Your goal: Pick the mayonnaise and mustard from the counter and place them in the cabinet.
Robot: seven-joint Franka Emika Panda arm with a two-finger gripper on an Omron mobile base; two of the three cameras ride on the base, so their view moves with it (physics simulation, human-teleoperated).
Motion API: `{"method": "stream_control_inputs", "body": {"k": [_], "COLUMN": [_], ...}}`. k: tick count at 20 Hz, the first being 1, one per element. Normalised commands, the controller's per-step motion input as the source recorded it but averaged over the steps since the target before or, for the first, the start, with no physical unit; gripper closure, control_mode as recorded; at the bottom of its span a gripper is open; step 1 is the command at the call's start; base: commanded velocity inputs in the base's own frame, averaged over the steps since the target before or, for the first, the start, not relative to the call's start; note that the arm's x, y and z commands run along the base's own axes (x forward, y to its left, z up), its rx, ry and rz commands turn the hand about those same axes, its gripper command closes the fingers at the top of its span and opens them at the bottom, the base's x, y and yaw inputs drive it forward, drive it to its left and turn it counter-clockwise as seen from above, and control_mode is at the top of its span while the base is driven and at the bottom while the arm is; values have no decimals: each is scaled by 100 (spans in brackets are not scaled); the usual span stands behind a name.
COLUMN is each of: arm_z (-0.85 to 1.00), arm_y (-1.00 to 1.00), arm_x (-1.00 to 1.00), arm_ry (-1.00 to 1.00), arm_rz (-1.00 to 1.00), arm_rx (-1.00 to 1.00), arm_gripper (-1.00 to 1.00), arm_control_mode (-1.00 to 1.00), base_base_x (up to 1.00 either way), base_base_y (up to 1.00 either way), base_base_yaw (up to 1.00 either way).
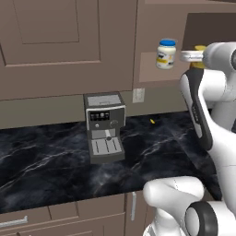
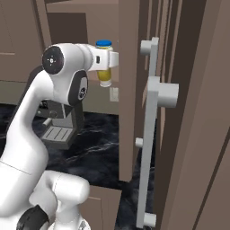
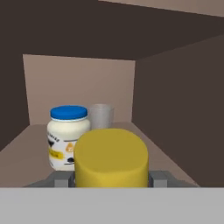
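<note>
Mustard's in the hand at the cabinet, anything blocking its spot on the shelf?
Partly. The mayonnaise already stands on the cabinet shelf, ahead-left of the held mustard, with a grey cup behind it. The shelf to the right of them looks free.

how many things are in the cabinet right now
3: the mayonnaise standing on the cabinet shelf at left, a grey cup behind it, and the mustard held in the end effector in front. More could be hidden behind them.
</note>
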Motion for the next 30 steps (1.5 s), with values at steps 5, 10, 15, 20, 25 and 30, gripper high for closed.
{"method": "stream_control_inputs", "body": {"k": [5,10,15,20,25,30], "arm_z": [-5,0,0,-1,-9,-16], "arm_y": [-4,-9,-12,-9,-7,-2], "arm_x": [26,27,31,33,36,30], "arm_ry": [0,0,0,0,0,0], "arm_rz": [0,0,0,0,0,0], "arm_rx": [-1,-2,0,0,0,0], "arm_gripper": [100,100,100,100,100,100], "arm_control_mode": [-100,-100,-100,-100,-100,-100], "base_base_x": [0,0,0,0,0,0], "base_base_y": [0,0,0,0,0,0], "base_base_yaw": [0,0,0,0,0,0]}}
